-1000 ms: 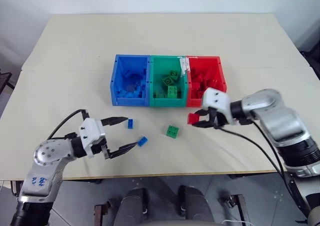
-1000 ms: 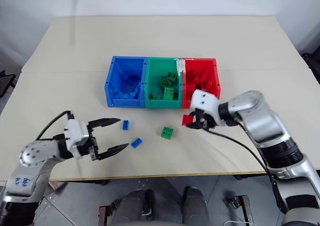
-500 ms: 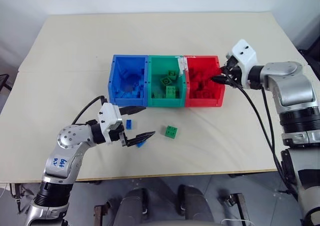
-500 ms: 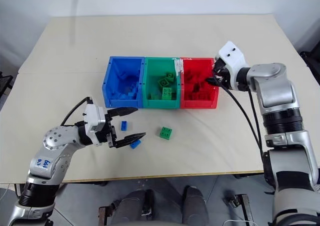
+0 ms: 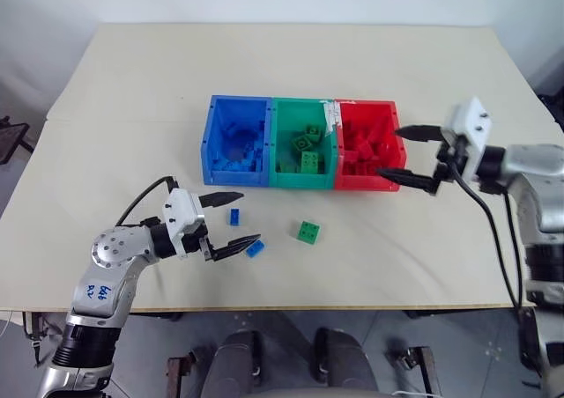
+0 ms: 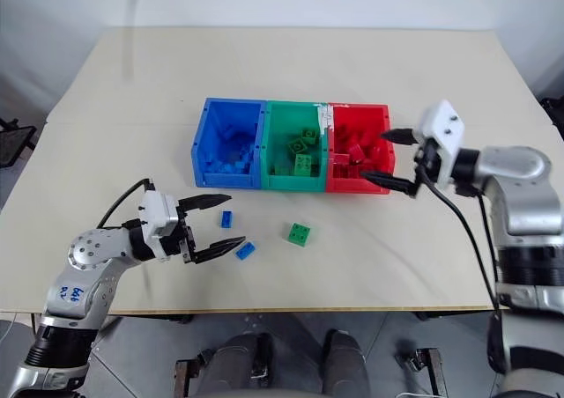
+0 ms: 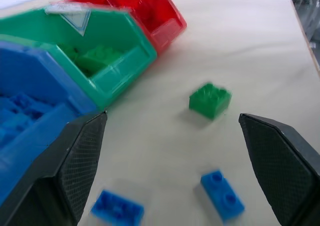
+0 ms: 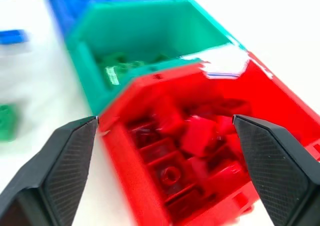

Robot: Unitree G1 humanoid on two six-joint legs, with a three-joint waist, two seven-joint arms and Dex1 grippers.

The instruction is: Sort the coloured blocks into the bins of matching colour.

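Note:
Three bins stand in a row mid-table: the blue bin (image 5: 209, 143), the green bin (image 5: 304, 181) and the red bin (image 5: 358, 183), each holding several blocks of its own colour. In front of them on the table lie two narrow blue blocks (image 5: 235, 216) (image 5: 256, 248) and a squarish green block (image 5: 308, 232). My left gripper (image 5: 250, 217) is open and level, its fingers either side of the two blue blocks (image 7: 117, 207) (image 7: 222, 195), touching neither. My right gripper (image 5: 388, 151) is open and empty at the red bin's right end, facing the red blocks (image 8: 197, 136) inside.
The beige table (image 5: 291, 63) has free room behind the bins and to both sides. Its front edge (image 5: 308, 308) runs close below the loose blocks. A black cable (image 5: 493, 239) trails from my right wrist.
My right gripper carried a red block up from the table to the red bin, opened, and drew back to the right, now empty. My left gripper stayed open beside the blue blocks.

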